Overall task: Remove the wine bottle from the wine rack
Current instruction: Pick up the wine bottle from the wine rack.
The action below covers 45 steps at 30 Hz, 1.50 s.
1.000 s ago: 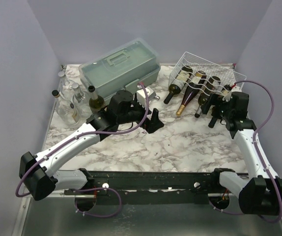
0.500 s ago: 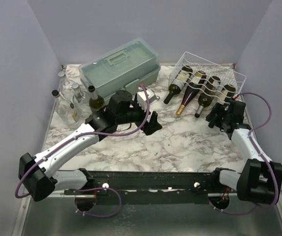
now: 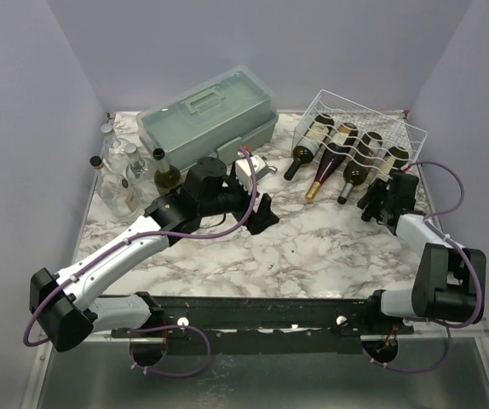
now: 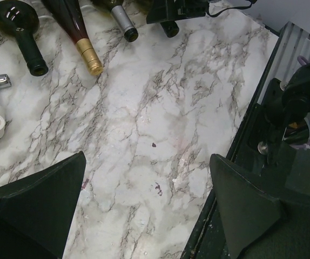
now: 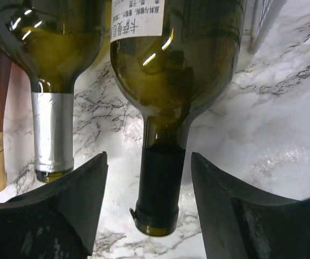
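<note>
Wine bottle (image 5: 176, 81) is laid lengthwise in the rightmost cradle of the wine rack (image 3: 365, 113), its black-capped neck pointed toward the robot and flanked, untouched, by the parted right gripper (image 5: 148, 162), while the left gripper (image 4: 147, 162) is held wide open.

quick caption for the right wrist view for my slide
Right tool open astride the black-capped neck of a green wine bottle, not yet gripping
</note>
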Tool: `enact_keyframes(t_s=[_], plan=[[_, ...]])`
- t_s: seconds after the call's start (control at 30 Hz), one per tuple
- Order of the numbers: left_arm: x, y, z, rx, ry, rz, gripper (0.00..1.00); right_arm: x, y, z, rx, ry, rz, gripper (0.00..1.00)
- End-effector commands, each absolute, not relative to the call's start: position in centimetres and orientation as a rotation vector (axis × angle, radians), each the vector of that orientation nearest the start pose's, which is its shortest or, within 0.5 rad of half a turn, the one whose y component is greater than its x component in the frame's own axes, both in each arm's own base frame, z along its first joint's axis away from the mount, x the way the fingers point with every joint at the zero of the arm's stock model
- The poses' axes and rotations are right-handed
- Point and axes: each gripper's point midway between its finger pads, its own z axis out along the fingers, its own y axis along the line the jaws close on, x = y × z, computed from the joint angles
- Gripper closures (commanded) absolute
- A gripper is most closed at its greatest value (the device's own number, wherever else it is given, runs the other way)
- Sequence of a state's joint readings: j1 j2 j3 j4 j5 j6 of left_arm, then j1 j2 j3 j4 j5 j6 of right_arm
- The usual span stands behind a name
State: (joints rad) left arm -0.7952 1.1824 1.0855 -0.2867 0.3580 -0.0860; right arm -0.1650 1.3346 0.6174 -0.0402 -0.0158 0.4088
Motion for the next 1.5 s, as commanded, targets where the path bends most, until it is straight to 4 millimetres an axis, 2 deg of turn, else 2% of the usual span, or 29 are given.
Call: enact_keyframes(t_s=[0.0, 0.2, 0.5, 0.83, 1.1, 1.23, 1.33, 1.47], plan=[[21.8, -30.9, 25.4, 0.946, 1.851, -0.881, 0.01, 34.8, -4.6, 4.9, 0.706, 2.190, 0.112, 0.36], [21.9, -30.8, 25.3, 0.946, 1.854, -0.873, 0.01, 35.1, -4.8, 3.9, 0.721, 2.195, 0.102, 0.40], [21.8, -30.9, 25.5, 0.949, 1.851, -0.884, 0.01, 36.1, -5.6, 3.7, 0.746, 2.179, 0.069, 0.45], [21.8, -30.8, 25.7, 0.947, 1.846, -0.879, 0.01, 35.9, -4.7, 2.4, 0.724, 2.264, 0.107, 0.48], [21.8, -30.8, 25.7, 0.946, 1.846, -0.879, 0.01, 35.7, -3.6, 2.6, 0.703, 2.270, 0.177, 0.57], [21.8, -30.8, 25.8, 0.946, 1.846, -0.880, 0.01, 35.6, -3.5, 2.7, 0.697, 2.267, 0.187, 0.66], [21.8, -30.8, 25.7, 0.946, 1.847, -0.874, 0.01, 35.5, -3.4, 3.1, 0.682, 2.252, 0.190, 0.79], [21.9, -30.7, 25.7, 0.946, 1.847, -0.868, 0.01, 35.7, -3.4, 4.8, 0.669, 2.201, 0.195, 0.91]])
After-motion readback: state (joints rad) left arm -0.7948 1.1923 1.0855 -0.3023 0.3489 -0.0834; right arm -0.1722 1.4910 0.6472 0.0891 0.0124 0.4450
